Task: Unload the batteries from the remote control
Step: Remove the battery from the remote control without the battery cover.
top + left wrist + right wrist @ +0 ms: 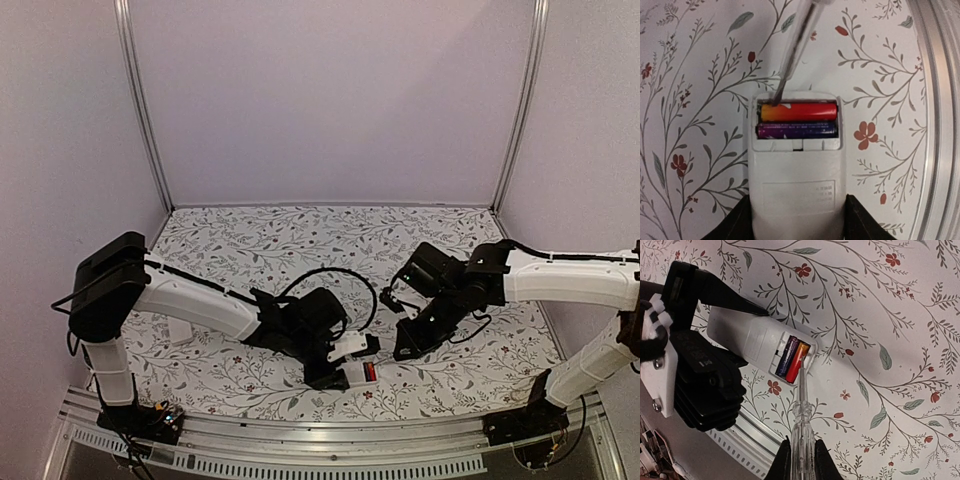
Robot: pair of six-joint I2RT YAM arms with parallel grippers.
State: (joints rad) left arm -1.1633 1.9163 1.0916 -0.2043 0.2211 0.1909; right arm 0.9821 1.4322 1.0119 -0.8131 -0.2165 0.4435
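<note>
My left gripper (797, 220) is shut on the white remote control (797, 185), one black finger pressed to each side. The remote lies back-up on the floral table, its compartment uncovered. Two batteries lie side by side in it, a red-orange one (800, 111) nearest the remote's end and a dark purple one (797, 130) beside it. My right gripper (801, 460) is shut on a clear stick-like tool (802, 415). The tool's thin tip touches the orange end of the red battery (797, 362). From above, the remote (357, 374) sits near the table's front edge, between both arms.
An aluminium rail (940, 125) runs along the table's near edge, close to the remote's side. A black cable (340, 275) loops over the table behind the left wrist. Grey walls and two metal posts (520, 100) enclose the back.
</note>
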